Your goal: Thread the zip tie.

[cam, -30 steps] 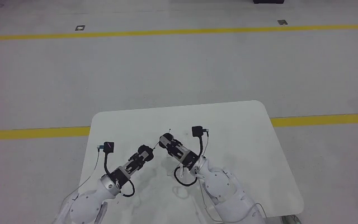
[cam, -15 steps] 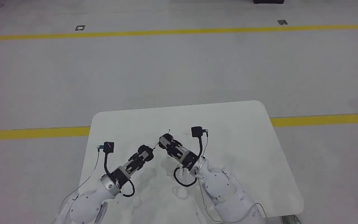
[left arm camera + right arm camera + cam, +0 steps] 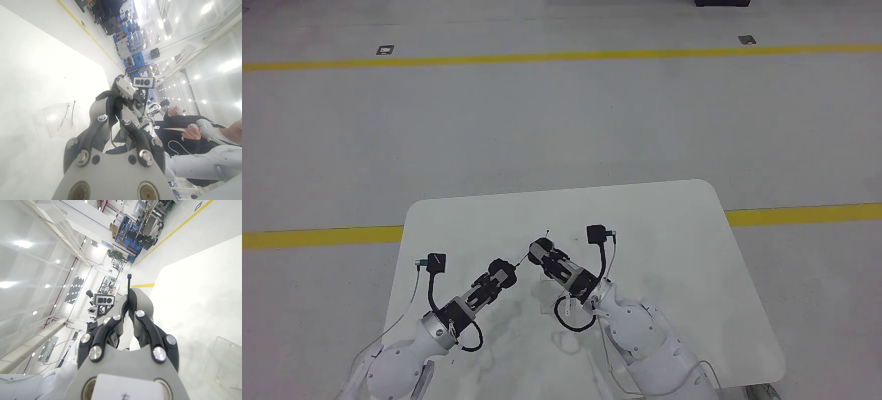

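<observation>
- the zip tie (image 3: 129, 281) is a thin black plastic strap. i judge it very light, springy rather than limp, and smooth enough to twist or slide in a loose hold.
- the right pincer (image 3: 129, 295) is clenched on it. the strap lies between the ribbed black pads (image 3: 133, 305), and a short length with the small square head stands out to one side of the tips.
- its long axis runs crosswise to the pincer's fingers, head out on the side where the wrist camera sits. the stretch that shows looks straight; where the tail goes behind the pads is hidden.
- in the top view the right pincer sits just below the centre of the frame, over the white worktop (image 3: 672, 220).
- the left pincer (image 3: 504, 269) is near it, to its lower left in that frame, tip toward tip. i cannot tell whether it is clenched or released, or whether it has the tail.
- a hold near the head seems right for steadying the slot. the tail would best be taken a little back from its tip, so that a stiff free end is left to aim with.
- the risk, as i judge it, is that the slot is tiny, so a slight twist of the strap would send the tip wide.
- a clear tray (image 3: 47, 121) with two spare ties (image 3: 72, 113) lies on the worktop.
</observation>
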